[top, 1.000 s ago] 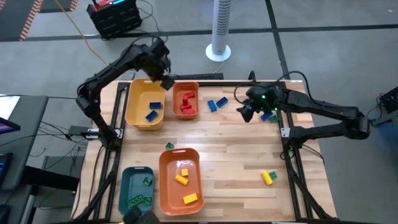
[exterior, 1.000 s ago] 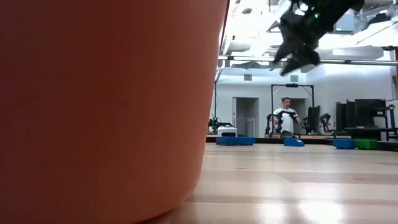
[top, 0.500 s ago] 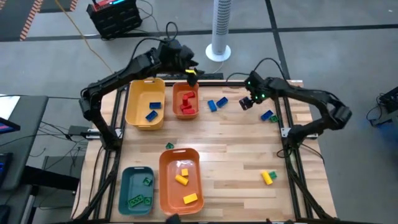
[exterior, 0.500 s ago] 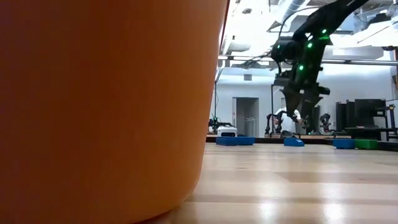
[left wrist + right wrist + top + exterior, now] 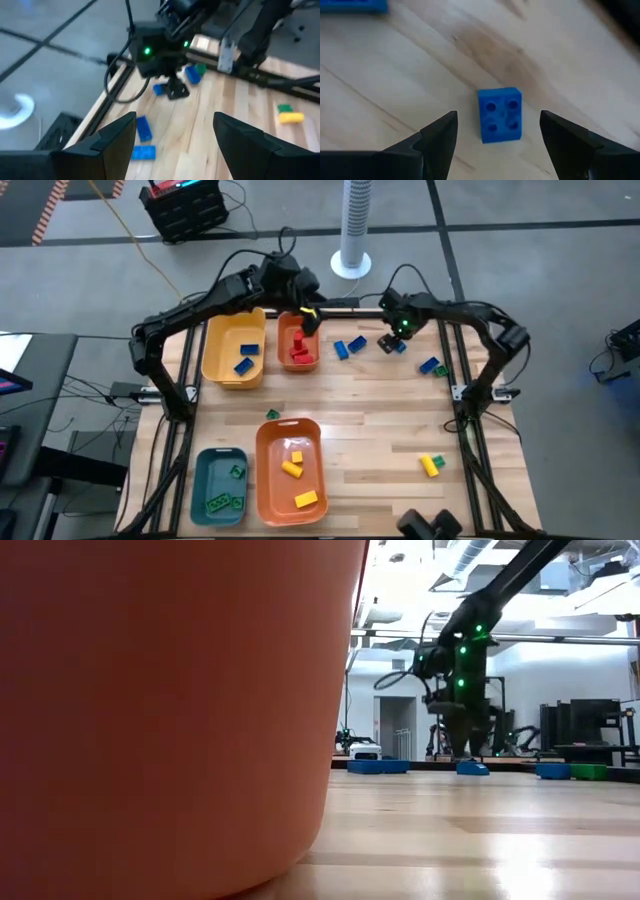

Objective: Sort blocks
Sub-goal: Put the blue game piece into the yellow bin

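One small blue block (image 5: 500,114) sits on the table's far right, squarely between the right gripper's (image 5: 495,137) spread, empty fingers, directly beneath them. Its sides lie slightly askew to the fingers. The left gripper (image 5: 310,319), also spread, hovers over the red-filled bin (image 5: 283,330).

A wooden desk (image 5: 370,420) carries a yellow bin (image 5: 232,348) and a small orange bin (image 5: 297,340) at its far side and a teal bin (image 5: 219,485) beside a larger orange bin (image 5: 290,471) at its near edge, while a white tower fan (image 5: 352,230) stands on the grey floor beyond.
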